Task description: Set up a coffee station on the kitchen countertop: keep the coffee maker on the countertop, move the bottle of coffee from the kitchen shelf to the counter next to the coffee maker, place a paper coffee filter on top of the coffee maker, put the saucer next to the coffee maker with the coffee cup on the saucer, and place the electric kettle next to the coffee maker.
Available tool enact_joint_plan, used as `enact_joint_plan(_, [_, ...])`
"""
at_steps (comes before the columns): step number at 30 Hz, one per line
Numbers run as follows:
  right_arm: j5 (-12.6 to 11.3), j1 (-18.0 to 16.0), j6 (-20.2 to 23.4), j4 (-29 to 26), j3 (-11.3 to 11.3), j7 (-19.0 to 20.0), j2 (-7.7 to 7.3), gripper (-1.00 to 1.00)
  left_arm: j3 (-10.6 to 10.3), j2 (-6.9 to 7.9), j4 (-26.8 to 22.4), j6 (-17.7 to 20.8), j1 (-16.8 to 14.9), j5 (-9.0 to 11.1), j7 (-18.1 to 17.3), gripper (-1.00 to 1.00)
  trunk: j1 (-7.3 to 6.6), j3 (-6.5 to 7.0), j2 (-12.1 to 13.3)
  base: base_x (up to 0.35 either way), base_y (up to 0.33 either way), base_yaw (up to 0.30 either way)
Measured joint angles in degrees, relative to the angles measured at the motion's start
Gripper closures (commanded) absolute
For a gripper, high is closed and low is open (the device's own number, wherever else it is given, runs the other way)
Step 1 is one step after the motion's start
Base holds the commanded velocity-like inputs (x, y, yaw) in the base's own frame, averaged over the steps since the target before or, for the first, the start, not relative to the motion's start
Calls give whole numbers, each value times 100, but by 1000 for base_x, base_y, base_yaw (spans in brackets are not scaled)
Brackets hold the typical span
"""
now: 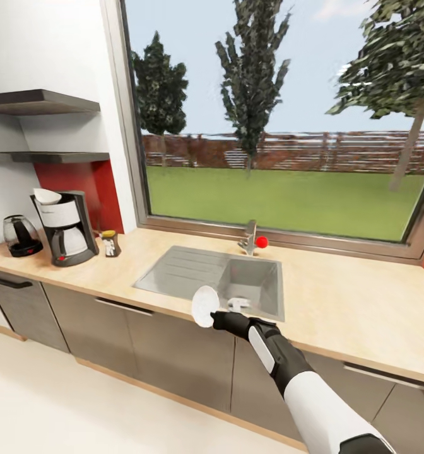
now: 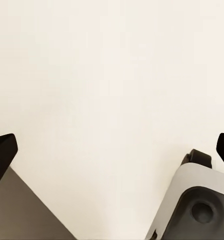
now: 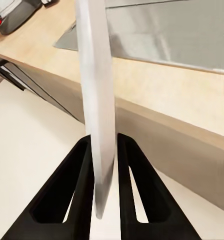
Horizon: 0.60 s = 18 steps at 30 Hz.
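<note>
A: What is held at this moment?

B: The saucer (image 1: 205,306) is pinched on edge between the fingers (image 3: 82,190) of the right gripper (image 1: 219,320), just below centre of the head frame, in front of the sink (image 1: 218,277) and off the edge of the surface (image 1: 338,302). In the right wrist view the plate is seen standing upright, clamped at its rim.

A: And the left gripper (image 2: 112,150)?

B: Its dark fingertips are seen far apart at the two sides of the left wrist frame, with pale floor between them; nothing is held.

A: Where should the saucer be taken?

B: To the coffee maker (image 1: 65,228) at centre left of the head frame. A paper filter (image 1: 46,196) is already seen on its top, the electric kettle (image 1: 21,235) stands to its left, and the bottle of coffee (image 1: 110,243) just to its right. Free surface is judged to lie in front of the bottle, towards the sink.

A: How is the placing best done?

B: The plate should be turned from upright to flat before release, lowered until its base is on the surface, and kept apart from the bottle so that it is not knocked. The coffee cup (image 1: 237,304), apparently the white thing on the countertop at the right edge of the head frame, can then be fetched.
</note>
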Motion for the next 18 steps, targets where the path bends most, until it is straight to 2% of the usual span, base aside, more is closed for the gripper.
enact_joint_plan(7, [-5,0,2,4,73,-3,0,100,0,16,1,-41,24,7,0,-100,0,0,0,157,305,10])
enact_joint_plan(18, [-5,0,2,12,71,-2,0,100,0,28,6,-128,35,9,-1,-100,0,14,0,171,305,239])
